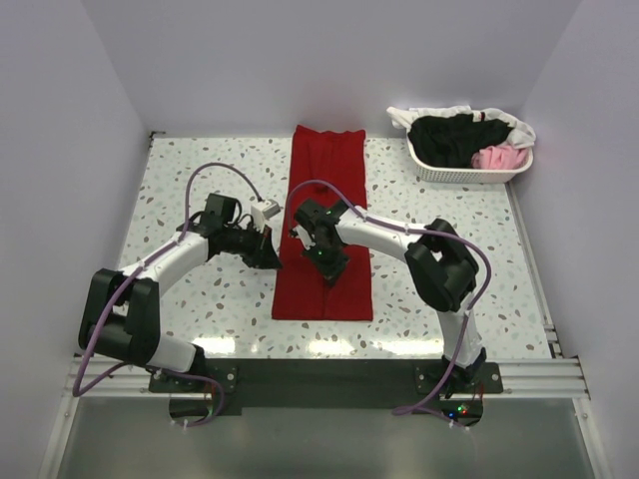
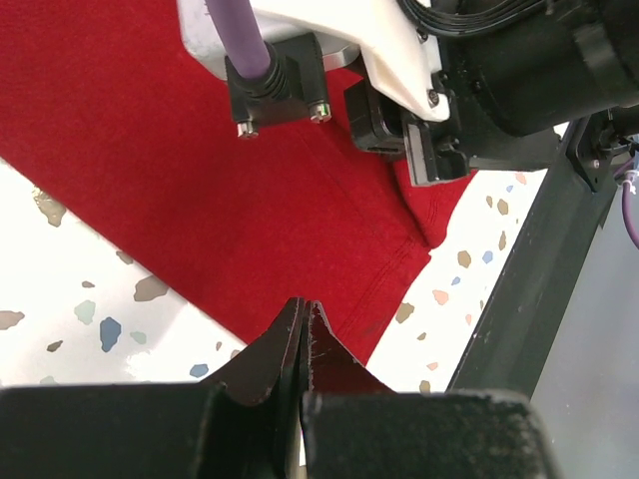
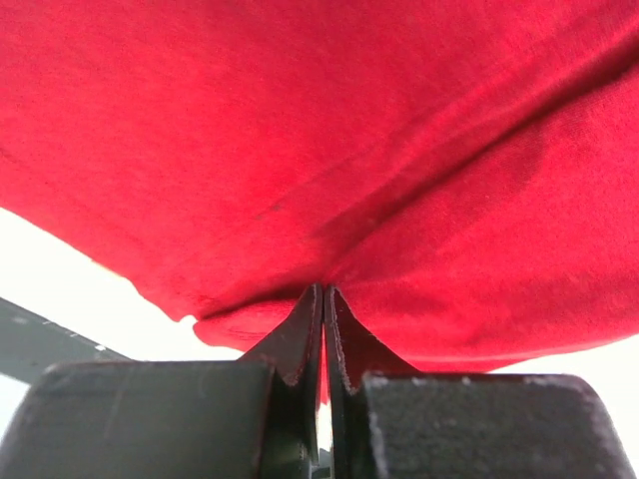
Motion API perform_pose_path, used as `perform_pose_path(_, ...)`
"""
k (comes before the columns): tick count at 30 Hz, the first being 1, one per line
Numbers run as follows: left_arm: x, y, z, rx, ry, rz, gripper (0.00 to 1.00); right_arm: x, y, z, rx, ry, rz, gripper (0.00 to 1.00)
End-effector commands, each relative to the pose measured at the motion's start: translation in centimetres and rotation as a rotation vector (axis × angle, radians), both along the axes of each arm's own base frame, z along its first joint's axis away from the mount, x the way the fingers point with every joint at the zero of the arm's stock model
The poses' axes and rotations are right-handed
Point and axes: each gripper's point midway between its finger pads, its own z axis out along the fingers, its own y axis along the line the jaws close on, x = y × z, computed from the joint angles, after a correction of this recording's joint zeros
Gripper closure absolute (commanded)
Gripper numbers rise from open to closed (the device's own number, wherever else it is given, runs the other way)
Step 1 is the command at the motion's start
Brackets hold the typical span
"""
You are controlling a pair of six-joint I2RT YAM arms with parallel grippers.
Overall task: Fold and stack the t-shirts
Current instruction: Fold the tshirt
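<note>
On speckled table (image 1: 180, 190) — dark red t-shirt (image 1: 324, 180), pinched by right pincer (image 3: 324, 291)

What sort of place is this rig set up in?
Likely a lab test cell, not a home: plain white walls box in a speckled table, a metal mounting rail runs along its near edge, and a laundry basket is staged.

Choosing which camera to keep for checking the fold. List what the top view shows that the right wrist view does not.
Only the top view: the whole red t-shirt lying as a long strip on the table, both arms, the left gripper at its left edge, and the basket of other clothes in the far right corner. Only the right wrist view: the right gripper close up, jaws shut on a pinched fold near the cloth's edge. Both: the red cloth and that gripper.
</note>
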Motion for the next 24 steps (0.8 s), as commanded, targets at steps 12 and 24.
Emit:
perform_pose_path(12, 0.1, -0.4, 1.4, -0.058, -0.065, -0.025, 0.90, -1.0, 2.1, 1.4, 0.108, 0.078, 0.005, 0.70)
perform_pose_path(24, 1.1, 0.9, 9.6, 0.015, -0.639, -0.217, 0.52, 5.6, -0.5, 16.6, 0.437, -0.418, 0.148, 0.38)
